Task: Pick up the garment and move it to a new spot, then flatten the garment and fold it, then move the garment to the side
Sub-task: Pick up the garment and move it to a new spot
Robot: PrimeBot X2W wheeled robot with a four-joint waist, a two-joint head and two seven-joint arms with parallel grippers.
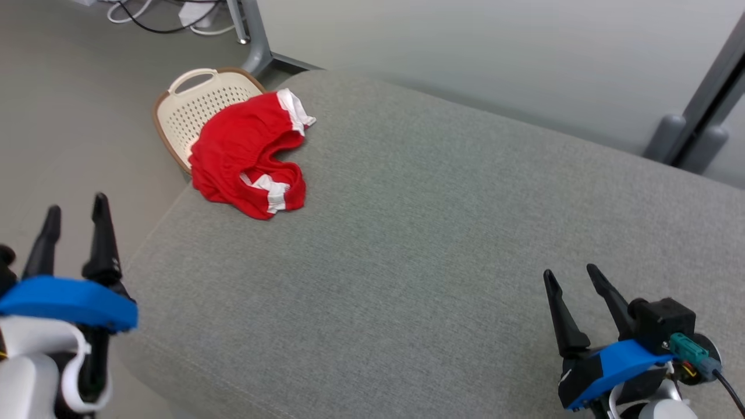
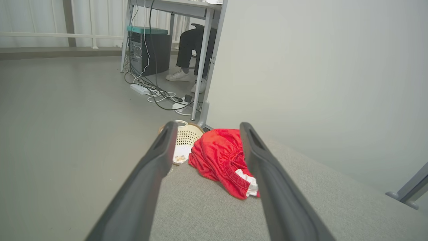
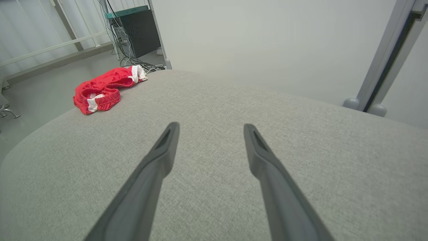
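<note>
At the lower left of the head view, the left gripper (image 1: 77,203) hangs off the bench's left edge, over the floor. Its fingers are spread wide with nothing between them. In the left wrist view, the left gripper (image 2: 209,125) has its fingers pointing toward the garment (image 2: 217,157), well short of it.

Further right and farther away, a cream perforated basket (image 1: 192,110) with a brown rim sits on the floor at the bench's far left corner.

Next to it, the garment (image 1: 244,154), red with white trim, lies crumpled on the far left corner of the grey padded bench (image 1: 436,233). Its left side covers part of the basket in the head view; I cannot tell whether it hangs past the edge. It is curled into a C that opens to the right. Its long axis runs from the far edge toward the robot, leaning a little. One white-trimmed end points away and to the right, and the other white-striped end lies nearest the robot. A gathered elastic band shows along the inner curve.

At the lower right, the right gripper (image 1: 569,270) hovers above the bench's near part, well apart from the garment. Its fingers are also spread wide and hold nothing. In the right wrist view, the right gripper (image 3: 211,125) has bare grey fabric between its fingers, with the garment (image 3: 100,88) far off at upper left.
</note>
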